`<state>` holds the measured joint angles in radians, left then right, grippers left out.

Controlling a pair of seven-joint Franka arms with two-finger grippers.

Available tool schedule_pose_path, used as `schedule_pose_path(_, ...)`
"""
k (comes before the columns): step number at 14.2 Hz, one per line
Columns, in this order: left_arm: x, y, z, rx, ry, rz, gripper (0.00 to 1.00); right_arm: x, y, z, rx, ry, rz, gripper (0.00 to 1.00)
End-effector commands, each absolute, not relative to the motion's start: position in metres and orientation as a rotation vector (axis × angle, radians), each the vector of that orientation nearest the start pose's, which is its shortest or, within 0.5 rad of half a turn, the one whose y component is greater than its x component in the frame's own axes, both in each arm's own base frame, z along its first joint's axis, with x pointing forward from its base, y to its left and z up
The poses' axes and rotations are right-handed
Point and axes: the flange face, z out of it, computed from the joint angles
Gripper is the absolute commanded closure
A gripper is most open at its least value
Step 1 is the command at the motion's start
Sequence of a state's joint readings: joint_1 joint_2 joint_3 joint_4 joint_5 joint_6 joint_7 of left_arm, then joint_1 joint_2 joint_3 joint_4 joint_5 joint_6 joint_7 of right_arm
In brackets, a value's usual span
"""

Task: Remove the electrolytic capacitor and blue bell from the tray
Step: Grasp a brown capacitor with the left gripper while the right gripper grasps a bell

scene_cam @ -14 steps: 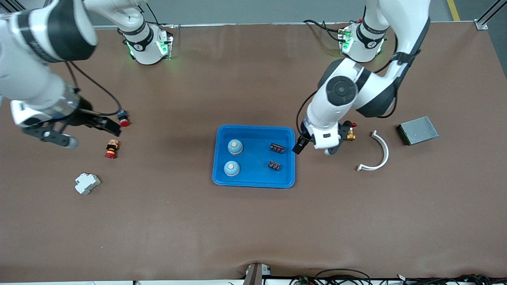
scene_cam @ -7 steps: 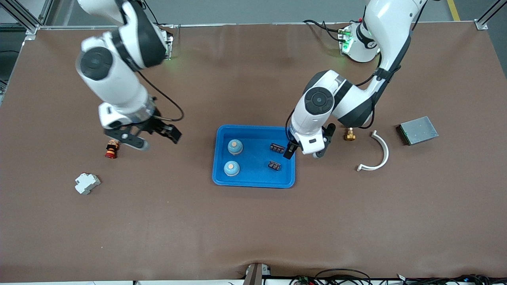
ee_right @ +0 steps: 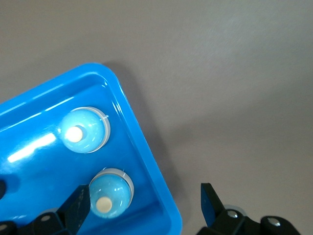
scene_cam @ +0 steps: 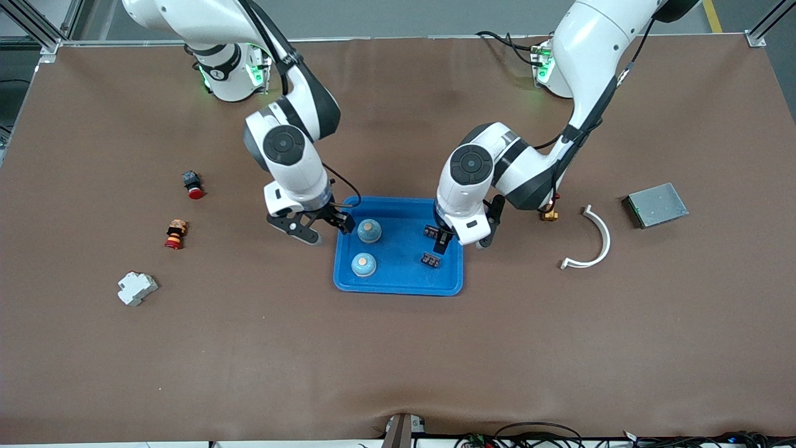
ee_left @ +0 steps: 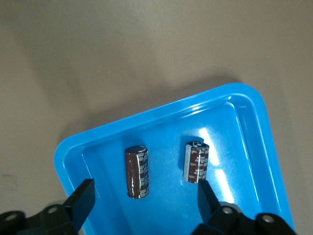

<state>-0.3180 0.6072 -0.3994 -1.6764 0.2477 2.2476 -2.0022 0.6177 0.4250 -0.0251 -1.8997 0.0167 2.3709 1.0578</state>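
The left gripper (scene_cam: 459, 239) hangs over the tray's (scene_cam: 398, 285) end toward the left arm, fingers spread wide and holding nothing; in its wrist view the two fingertips (ee_left: 84, 198) frame both capacitors. The capacitor farther from the front camera (scene_cam: 435, 233) lies almost directly under this gripper, and the nearer capacitor (scene_cam: 431, 260) sits just beside it, toward the front camera. Both are dark cylinders lying on their sides on the tray floor, roughly parallel and apart from each other; in the left wrist view each one's long axis runs across the line joining the two fingers, so a grip would likely close on the round flanks. The right gripper (scene_cam: 320, 227) hovers at the tray's other end, straddling the rim, its fingers likewise wide apart and empty. The blue bell farther from the camera (scene_cam: 369, 231) stands just inside the rim next to one of its fingers, and a second bell (scene_cam: 364, 265) stands nearer the camera; both are upright. Each arm is thus the closer one to its own kind of object. A grey metal plate (scene_cam: 657, 205) and a white curved piece (scene_cam: 589, 240) lie on the worktop (scene_cam: 398, 361) well apart from the tray.
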Motion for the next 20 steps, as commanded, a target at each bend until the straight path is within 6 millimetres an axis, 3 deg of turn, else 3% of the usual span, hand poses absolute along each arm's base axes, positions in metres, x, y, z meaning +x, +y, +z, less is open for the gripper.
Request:
schedule_pose_path(1,0.541,-0.424,0.258,-2.601,-1.836,0.005,0.1,0.53,0.378,0.255,-3.009,0.784,-0.058,0.0)
schedule_pose_path(5,0.537,-0.424,0.22,-2.483,-1.945,-0.013,0.14,0.525,0.398,0.228,-2.995,0.839,-0.056,0.0)
schedule_pose_path(9,0.518,-0.441,0.206,-2.428,-1.98,0.002,0.25,0.526,0.428,0.207,-2.984,0.872,-0.058,0.0)
schedule_pose_path(12,0.504,-0.453,0.192,-2.468,-1.9,-0.037,0.49,0.523,0.433,0.199,-2.992,0.865,-0.055,0.0)
schedule_pose_path(14,0.498,-0.456,0.179,-2.472,-1.867,-0.04,0.58,0.523,0.432,0.195,-2.996,0.868,-0.048,0.0)
schedule_pose_path(15,0.498,-0.456,0.179,-2.472,-1.867,-0.039,0.72,0.522,0.432,0.192,-3.0,0.869,-0.045,0.0)
schedule_pose_path(16,0.5,-0.454,0.179,-2.468,-1.872,-0.04,0.95,0.52,0.434,0.189,-3.004,0.863,-0.042,0.0)
schedule_pose_path(17,0.501,-0.453,0.18,-2.467,-1.873,-0.04,1.0,0.519,0.436,0.189,-2.996,0.857,-0.05,0.0)
schedule_pose_path(20,0.513,-0.444,0.2,-2.476,-1.86,-0.126,1.0,0.52,0.437,0.187,-2.984,0.862,-0.057,0.0)
